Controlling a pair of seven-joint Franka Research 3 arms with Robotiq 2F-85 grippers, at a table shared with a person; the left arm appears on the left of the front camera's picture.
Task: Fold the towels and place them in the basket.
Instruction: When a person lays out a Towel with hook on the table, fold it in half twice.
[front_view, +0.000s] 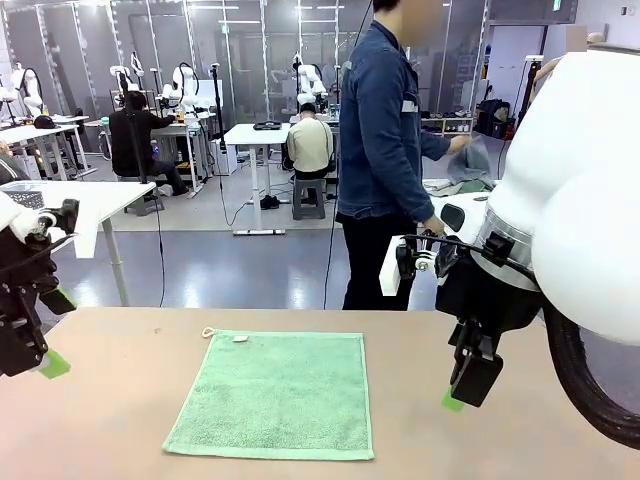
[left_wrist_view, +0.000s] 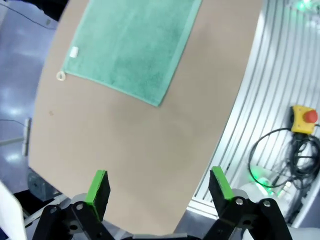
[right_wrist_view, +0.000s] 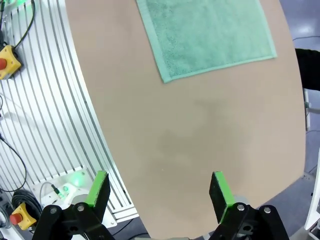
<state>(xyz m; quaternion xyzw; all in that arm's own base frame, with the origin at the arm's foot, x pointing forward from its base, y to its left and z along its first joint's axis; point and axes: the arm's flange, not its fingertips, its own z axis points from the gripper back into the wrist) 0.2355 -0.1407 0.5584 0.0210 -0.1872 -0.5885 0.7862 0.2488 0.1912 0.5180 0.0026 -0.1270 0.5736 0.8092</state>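
A mint green towel (front_view: 275, 395) lies spread flat in the middle of the tan table (front_view: 120, 420), with a small white loop (front_view: 208, 332) at its far left corner. My left gripper (front_view: 50, 338) hangs open above the table's left end, well clear of the towel. To the towel's right, my right gripper (front_view: 465, 385) is open too, its fingers pointing down above the table. The left wrist view has the towel (left_wrist_view: 130, 45) and its loop (left_wrist_view: 61, 76) far beyond the empty left gripper (left_wrist_view: 159, 187). Likewise, the towel (right_wrist_view: 207, 35) lies far ahead of the empty right gripper (right_wrist_view: 159, 189). The basket is partly in view on the white table behind my left arm.
A person in a denim jacket (front_view: 385, 130) stands at the far side, side-on, handling a grey-blue cloth (front_view: 470, 165). Yellow emergency-stop boxes (left_wrist_view: 302, 120) (right_wrist_view: 9, 62) and cables sit on the ribbed base below the table's near edge.
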